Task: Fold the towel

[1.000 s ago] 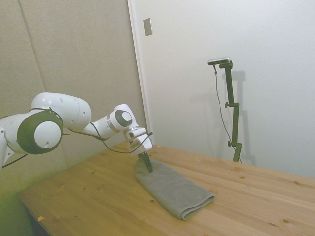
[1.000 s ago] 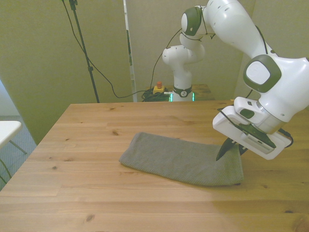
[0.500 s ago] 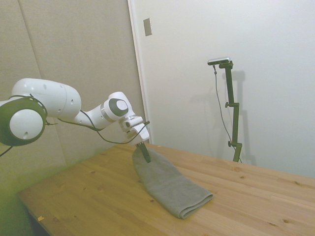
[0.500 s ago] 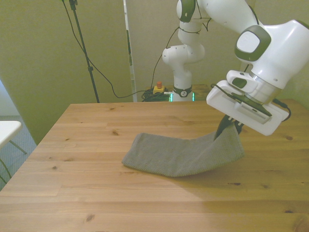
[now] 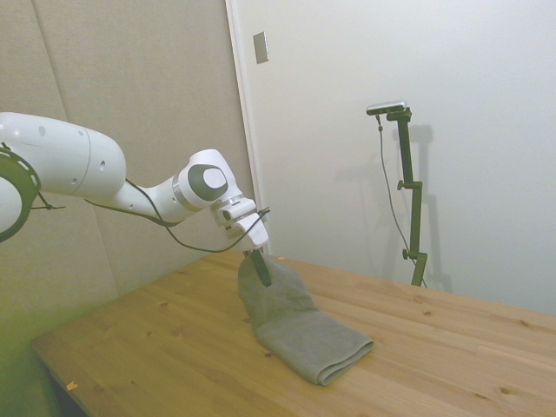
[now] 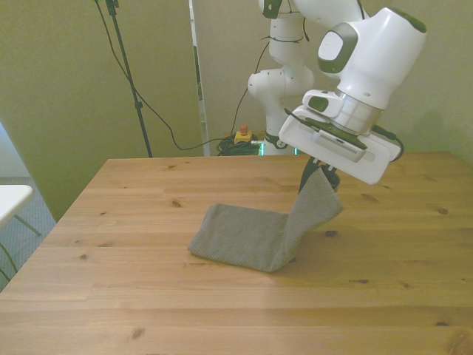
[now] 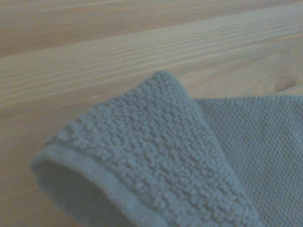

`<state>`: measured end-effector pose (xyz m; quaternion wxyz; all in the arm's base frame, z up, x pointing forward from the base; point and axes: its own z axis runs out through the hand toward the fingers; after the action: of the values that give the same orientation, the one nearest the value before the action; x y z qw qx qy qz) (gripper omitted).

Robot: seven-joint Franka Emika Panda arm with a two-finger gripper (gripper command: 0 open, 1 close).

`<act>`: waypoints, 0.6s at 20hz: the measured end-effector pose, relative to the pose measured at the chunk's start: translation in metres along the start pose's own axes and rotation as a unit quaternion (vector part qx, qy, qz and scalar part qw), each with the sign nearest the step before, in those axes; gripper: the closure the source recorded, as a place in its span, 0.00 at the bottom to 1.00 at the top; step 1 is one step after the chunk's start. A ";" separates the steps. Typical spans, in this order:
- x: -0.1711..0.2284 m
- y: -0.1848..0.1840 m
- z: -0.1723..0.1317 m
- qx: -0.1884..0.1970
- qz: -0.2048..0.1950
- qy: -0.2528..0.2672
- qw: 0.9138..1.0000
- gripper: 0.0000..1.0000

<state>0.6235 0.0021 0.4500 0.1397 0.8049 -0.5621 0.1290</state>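
**Ana:** Across the wooden table [image 6: 133, 296], plenty of bare pine on show, and the white Franka arm [image 5: 61, 165] reaches over it with one end of the towel [image 6: 244, 240] hoisted clear of the boards.

**Ben:** Right, the grey-olive towel sits near the middle of the table, one half lying flat, the other rising steeply to the gripper [image 6: 319, 174]. The fingers are pinched tight on that raised end, no gap between them that I can see.

**Ana:** So which step is this?

**Ben:** I'd call it mid-fold. The lifted end stands roughly above the crease, not yet laid over the flat half.

**Ana:** And next?

**Ben:** My read: carry that end toward the front view's left, lower it onto the resting half, edges matched, then let go. The wrist view shows the thick looped pile [image 7: 156, 156] curling over, so a sagging corner could land crooked.
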 end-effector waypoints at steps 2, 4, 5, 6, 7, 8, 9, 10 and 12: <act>0.012 0.010 0.004 0.003 0.004 -0.005 1.000 1.00; 0.026 0.021 0.007 0.008 0.012 -0.013 1.000 1.00; 0.035 0.027 0.008 0.009 0.015 -0.017 1.000 1.00; 0.044 0.033 0.010 0.012 0.019 -0.019 1.000 1.00; 0.052 0.040 0.012 0.013 0.023 -0.022 0.999 1.00; 0.060 0.046 0.013 0.016 0.026 -0.026 0.999 1.00; 0.067 0.053 0.015 0.018 0.030 -0.029 0.999 1.00; 0.074 0.059 0.017 0.020 0.033 -0.032 0.999 1.00; 0.088 0.072 0.021 0.025 0.038 -0.039 0.998 1.00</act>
<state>0.5861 -0.1059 0.4688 0.0929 0.7903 -0.5943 0.1167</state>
